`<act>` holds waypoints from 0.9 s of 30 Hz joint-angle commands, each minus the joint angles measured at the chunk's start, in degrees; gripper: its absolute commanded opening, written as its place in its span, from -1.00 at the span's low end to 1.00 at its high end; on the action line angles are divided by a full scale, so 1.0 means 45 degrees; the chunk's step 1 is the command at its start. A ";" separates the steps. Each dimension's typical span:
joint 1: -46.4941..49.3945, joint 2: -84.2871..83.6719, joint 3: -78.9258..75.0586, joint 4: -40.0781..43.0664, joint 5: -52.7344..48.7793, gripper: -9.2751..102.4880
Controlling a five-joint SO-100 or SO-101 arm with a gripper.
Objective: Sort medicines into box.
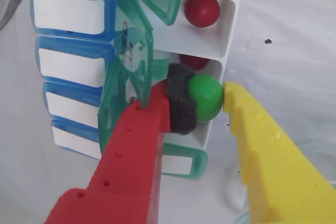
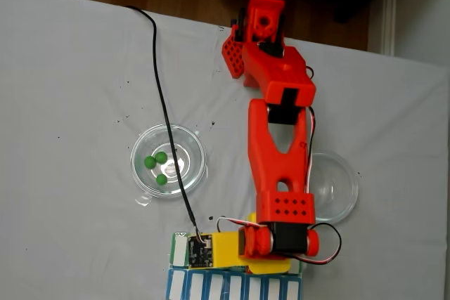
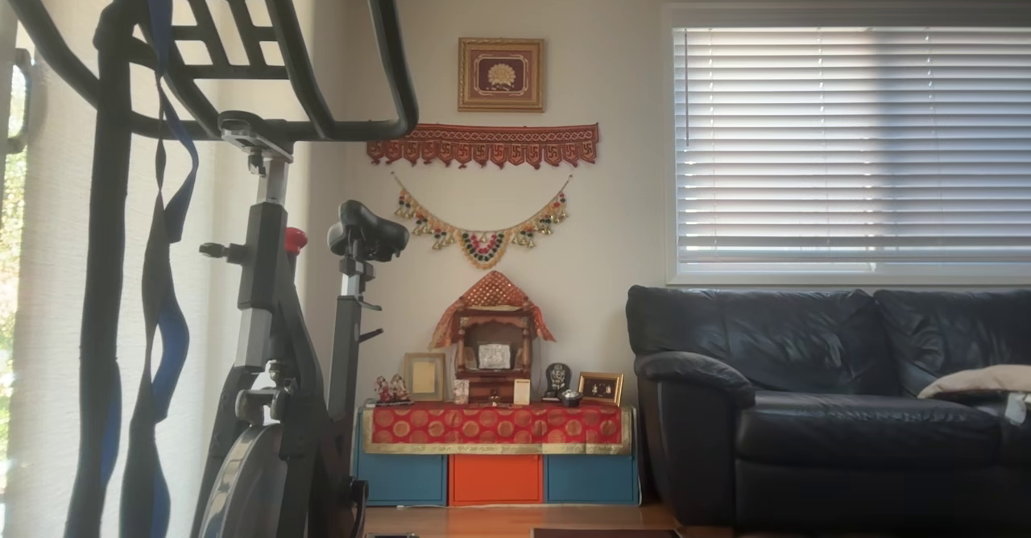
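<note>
Green and round, a pea-sized medicine ball sits at the centre of the wrist view, pinched between the jaws of the gripper. A red jaw with a dark foam pad presses it from the left; a yellow jaw touches it from the right. The jaws stand narrow, closed on the ball.

Directly behind the ball lies the pill organizer, running up the frame, its green translucent lids flipped open toward the left. The ball hangs over the mouth of an open white compartment, where part of a dark red ball shows. The next compartment up holds another red ball.

In the fixed view, the red arm reaches down the frame to the organizer at the bottom edge. Three green balls wait in a glass dish left of centre on the white worktop.

Judging from this, release depends on the ball being squarely above the compartment opening, not its wall.
</note>
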 commanded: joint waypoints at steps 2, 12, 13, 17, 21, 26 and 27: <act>-0.0215 0.1055 -0.0996 -0.0410 0.0313 -0.65; -0.0254 0.0918 -0.1113 -0.0313 0.0293 -0.52; -0.0254 0.0938 -0.1133 -0.0293 0.0332 -0.52; -0.0195 0.0957 -0.1270 -0.0020 0.0273 -0.55; -0.0117 0.1289 -0.0918 0.0234 -0.0098 -0.72; 0.0176 0.3008 0.1230 -0.0234 -0.0605 -0.81; 0.0254 0.3457 0.1797 -0.0293 -0.0742 -0.81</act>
